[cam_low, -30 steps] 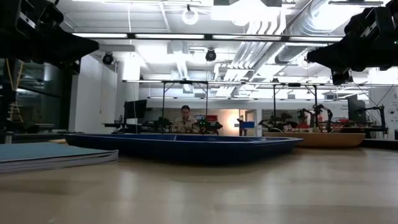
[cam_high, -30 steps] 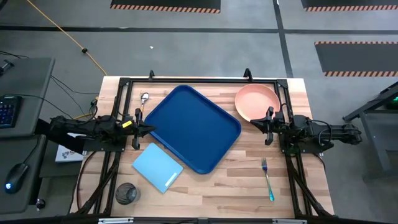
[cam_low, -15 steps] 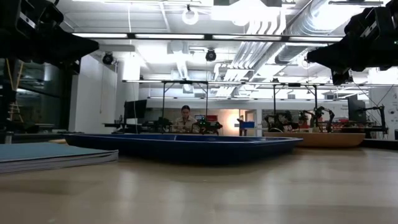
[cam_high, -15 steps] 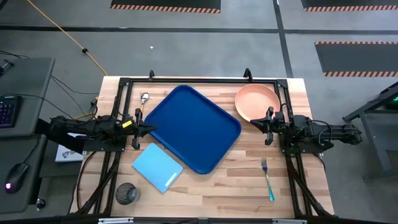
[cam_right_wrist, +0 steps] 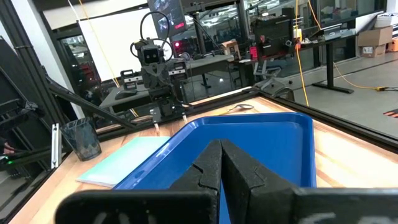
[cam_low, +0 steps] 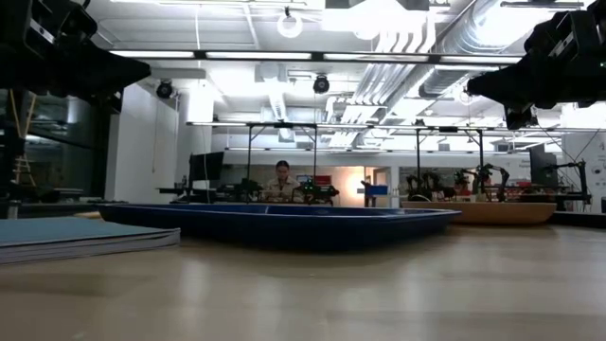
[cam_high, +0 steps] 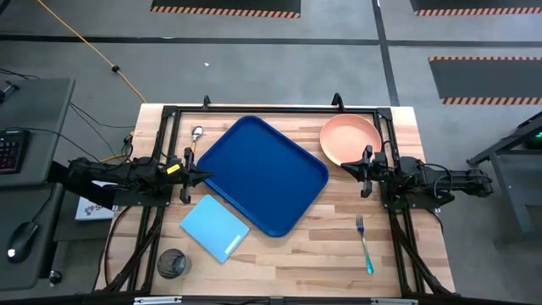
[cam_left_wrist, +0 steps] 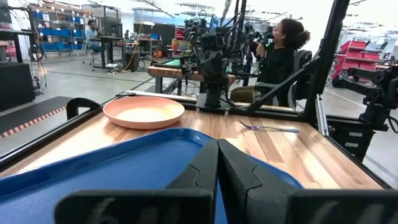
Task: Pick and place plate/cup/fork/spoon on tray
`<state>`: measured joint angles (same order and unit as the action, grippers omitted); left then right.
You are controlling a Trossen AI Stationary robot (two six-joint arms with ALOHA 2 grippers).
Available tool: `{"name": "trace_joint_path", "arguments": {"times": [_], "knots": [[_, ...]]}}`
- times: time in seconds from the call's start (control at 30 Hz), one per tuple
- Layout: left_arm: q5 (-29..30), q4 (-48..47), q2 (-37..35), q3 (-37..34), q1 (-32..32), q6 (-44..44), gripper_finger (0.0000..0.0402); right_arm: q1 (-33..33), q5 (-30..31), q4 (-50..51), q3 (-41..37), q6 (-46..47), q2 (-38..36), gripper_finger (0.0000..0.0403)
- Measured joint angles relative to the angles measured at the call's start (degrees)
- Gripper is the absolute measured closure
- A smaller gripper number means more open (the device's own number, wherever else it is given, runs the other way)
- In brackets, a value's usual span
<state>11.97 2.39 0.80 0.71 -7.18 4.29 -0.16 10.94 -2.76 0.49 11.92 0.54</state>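
The dark blue tray [cam_high: 264, 174] lies turned in the table's middle, with nothing on it. The salmon-pink plate [cam_high: 350, 140] lies at the far right. The fork [cam_high: 363, 243] lies at the near right. The spoon [cam_high: 196, 136] lies at the far left, beyond the tray's corner. The dark cup [cam_high: 171, 263] stands at the near left corner. My left gripper [cam_high: 206, 175] hovers shut at the tray's left edge, above the table. My right gripper [cam_high: 345, 167] hovers shut between the tray and the plate. Both touch nothing.
A light-blue flat rectangle [cam_high: 215, 228] lies near the tray's near-left edge. A black frame [cam_high: 271, 110] runs around the table. A person shows beyond the table in the left wrist view [cam_left_wrist: 280, 53].
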Motion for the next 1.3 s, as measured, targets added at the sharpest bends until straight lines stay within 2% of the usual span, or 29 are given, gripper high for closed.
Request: {"name": "trace_joint_path", "arguments": {"times": [0.47,0.53,0.7,0.8,0.87,0.97,1.07,1.17,1.3], "knots": [[0.0,-0.01,0.0,0.02,0.0,0.0,0.0401,0.0,0.04,-0.01,0.0,-0.1,0.11,0.0403],[0.0,0.0,0.0,0.01,0.02,0.02,0.0401,-0.12,1.91,-0.9,0.0,-0.93,0.14,0.0403],[0.0,-0.02,0.0,0.0,0.01,0.0,0.0401,-0.23,8.36,-10.17,-0.01,1.35,0.13,0.0403],[0.0,-0.02,0.0,0.0,0.0,0.0,0.0401,-0.22,12.83,-19.29,0.0,-3.63,0.18,0.0403],[0.0,-0.02,0.0,0.02,0.02,0.0,0.0401,-0.25,13.59,-25.76,-0.01,-5.72,0.73,0.0403],[0.0,-0.02,0.0,0.0,0.01,0.01,0.0401,-0.33,13.86,-32.44,-0.01,-9.83,4.39,0.0403],[0.0,-0.02,0.0,0.02,0.02,0.0,0.0401,-2.09,16.52,-35.61,-0.01,-11.71,11.32,0.0403],[0.0,-0.02,0.0,0.0,0.01,0.02,0.0401,-5.14,18.05,-35.53,0.46,-8.75,19.31,0.0403],[0.0,-0.02,0.0,0.01,0.02,0.01,0.0401,-9.58,17.07,-35.61,1.83,-2.55,30.1,0.0403]]}}
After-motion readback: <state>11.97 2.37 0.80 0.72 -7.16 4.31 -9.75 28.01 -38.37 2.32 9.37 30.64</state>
